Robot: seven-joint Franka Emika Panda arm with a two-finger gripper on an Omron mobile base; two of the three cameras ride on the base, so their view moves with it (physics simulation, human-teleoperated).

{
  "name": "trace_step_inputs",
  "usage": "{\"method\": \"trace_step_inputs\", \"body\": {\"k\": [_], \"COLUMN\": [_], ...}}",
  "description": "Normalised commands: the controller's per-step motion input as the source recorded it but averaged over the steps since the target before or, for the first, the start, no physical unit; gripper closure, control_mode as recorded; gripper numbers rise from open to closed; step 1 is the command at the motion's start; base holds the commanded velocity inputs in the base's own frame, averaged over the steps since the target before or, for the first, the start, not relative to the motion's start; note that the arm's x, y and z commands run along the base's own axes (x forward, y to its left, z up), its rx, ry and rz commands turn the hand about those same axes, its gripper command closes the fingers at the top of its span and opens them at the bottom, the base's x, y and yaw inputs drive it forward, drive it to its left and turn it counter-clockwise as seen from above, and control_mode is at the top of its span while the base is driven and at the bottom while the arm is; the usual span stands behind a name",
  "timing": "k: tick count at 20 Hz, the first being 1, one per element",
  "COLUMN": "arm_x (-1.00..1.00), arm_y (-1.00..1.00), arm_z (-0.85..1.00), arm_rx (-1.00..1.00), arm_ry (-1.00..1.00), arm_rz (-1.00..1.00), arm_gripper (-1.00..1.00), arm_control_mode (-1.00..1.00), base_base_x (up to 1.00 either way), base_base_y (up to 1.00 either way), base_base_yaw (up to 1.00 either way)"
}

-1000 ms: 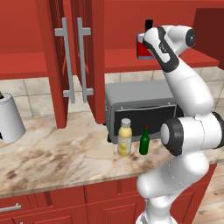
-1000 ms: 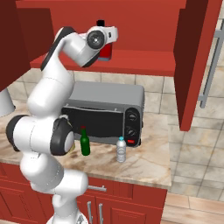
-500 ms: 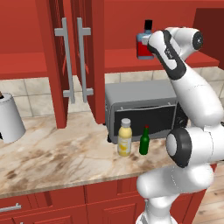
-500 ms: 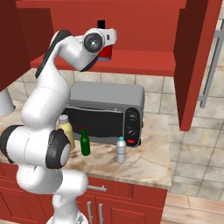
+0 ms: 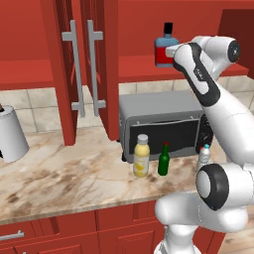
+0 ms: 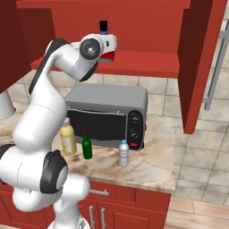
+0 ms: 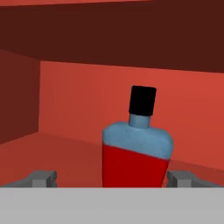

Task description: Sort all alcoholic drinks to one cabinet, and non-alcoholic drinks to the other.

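Step in hand: placing of the square red-and-blue bottle (image 7: 136,148), judged to be at the release stage; it stands upright on the red shelf (image 5: 139,67) of the open wall cabinet, upper centre of the left base frame.
Gripper (image 7: 111,178): jaws spread wide, one finger tip at each lower corner of the hand frame, the bottle between them; neither tip can be seen pressing on it. Nothing pinched.
Arm: raised to shelf height, hand at the shelf's front edge, upper right of the left base frame.
Green bottle (image 5: 163,159): on the counter (image 5: 74,173), centre of frame, in front of the toaster oven (image 5: 163,119), just beside the juice bottle (image 5: 141,156).
Water bottle (image 6: 124,153): on the counter, near the oven's knob end, apart from the other two.
Cabinet doors: pair with two bar handles (image 5: 84,69) hangs open at upper left; single-handle door (image 6: 214,67) open at right edge of the right base frame.
Progress: judged one of four drinks sorted.
Next move: back the hand straight out without tipping the bottle, then come down for the green bottle, which belongs on this same shelf.
Risk: green bottle stands close to the juice; a wide approach may knock it.
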Motion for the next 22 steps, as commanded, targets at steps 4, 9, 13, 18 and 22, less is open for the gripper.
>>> {"method": "trace_step_inputs", "body": {"k": [4,9,13,18,22], "arm_x": [-0.37,-0.42,-0.53,-0.52,-0.44], "arm_y": [0.0,0.02,0.0,0.02,0.03], "arm_z": [-0.32,-0.36,-0.33,-0.29,-0.29], "arm_rx": [0.0,0.0,0.0,0.0,0.0], "arm_ry": [0.02,0.0,0.0,0.0,0.02], "arm_rz": [0.0,0.0,0.0,0.0,0.0], "arm_gripper": [-1.0,-1.0,-1.0,-1.0,-1.0], "arm_control_mode": [-1.0,-1.0,-1.0,-1.0,-1.0], "base_base_x": [0.0,0.0,0.0,0.0,0.0], "base_base_y": [0.0,0.0,0.0,0.0,0.0], "base_base_yaw": [0.0,0.0,0.0,0.0,0.0]}}
